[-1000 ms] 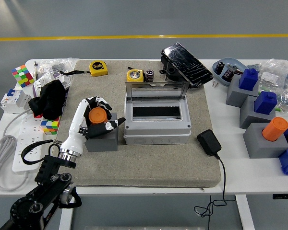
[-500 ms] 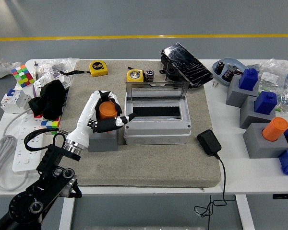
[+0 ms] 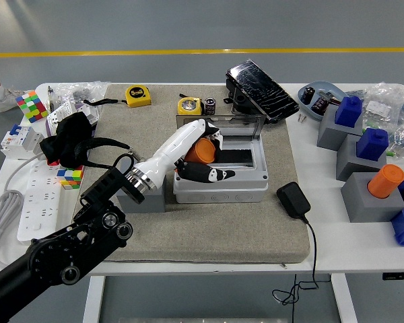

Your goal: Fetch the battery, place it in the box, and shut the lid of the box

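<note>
The robot's white left hand point(image 3: 200, 156) grips the round orange battery point(image 3: 203, 149) right over the open grey plastic box point(image 3: 219, 176), so the fetching is done, but dropping it in and shutting the clear lid point(image 3: 221, 125) are left.

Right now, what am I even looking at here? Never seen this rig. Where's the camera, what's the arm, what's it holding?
One picture, taken from a camera high on the robot's side, looking down over a white table. The robot is a humanoid; its black left arm enters from the lower left and ends in a white five-fingered left hand. That hand grips an orange battery and holds it over the open grey box, whose lid stands up behind. The box sits on a grey mat. Nearby lie a yellow tape measure, a black adapter and grey holder blocks. The right arm is out of view.
</note>
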